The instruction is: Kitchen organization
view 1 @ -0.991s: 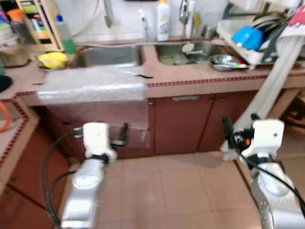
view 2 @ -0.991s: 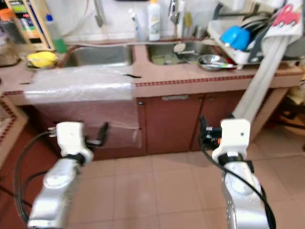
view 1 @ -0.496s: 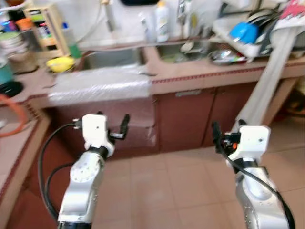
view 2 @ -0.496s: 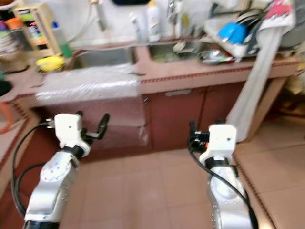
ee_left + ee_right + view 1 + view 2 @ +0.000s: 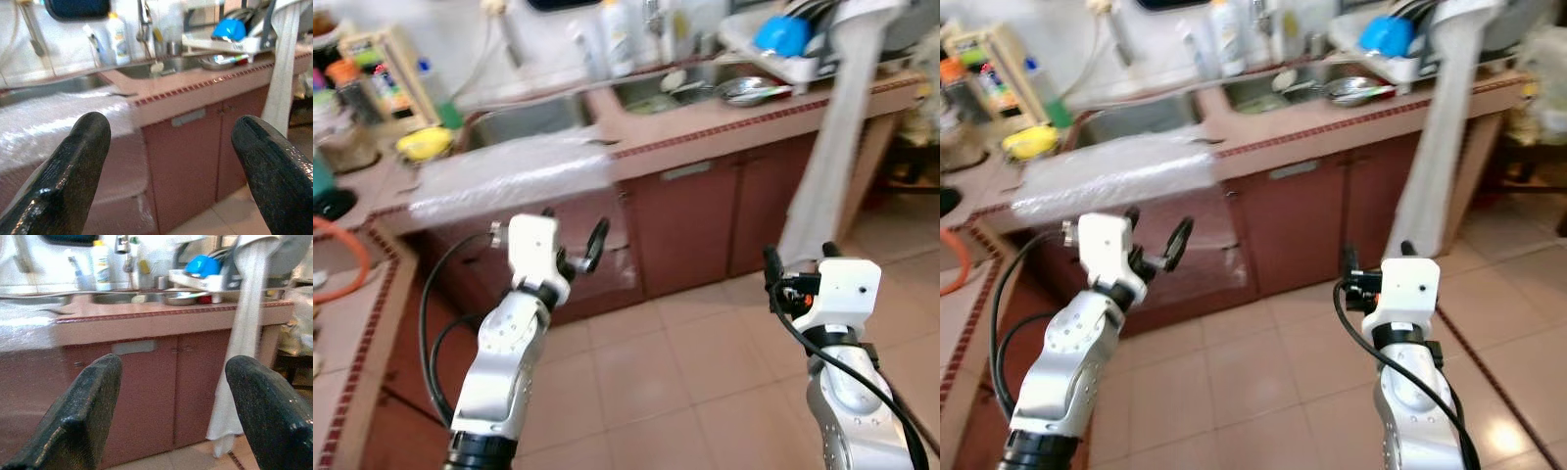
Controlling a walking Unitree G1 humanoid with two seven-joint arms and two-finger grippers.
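Reddish kitchen table (image 5: 705,127) carries twin sinks (image 5: 524,117), a steel bowl (image 5: 751,90) and a rack holding a blue bowl (image 5: 780,32). Left wrist view: left claw (image 5: 171,161) spread wide, empty. Right wrist view: right claw (image 5: 171,406) likewise, facing the cabinet doors (image 5: 166,382).

A reddish-brown table (image 5: 724,122) runs along the wall with brown cabinet doors (image 5: 705,220) beneath it. A sheet of clear bubble wrap (image 5: 509,174) lies over its edge and hangs down the front. Behind it sit two steel sinks (image 5: 519,117), with a yellow sponge-like thing (image 5: 424,144) just beside the nearer one. A white bottle (image 5: 116,38) stands at the wall. A metal bowl (image 5: 749,90) rests near a dish rack holding a blue bowl (image 5: 781,34). A pale towel (image 5: 832,147) hangs down to the tiled floor (image 5: 656,372).
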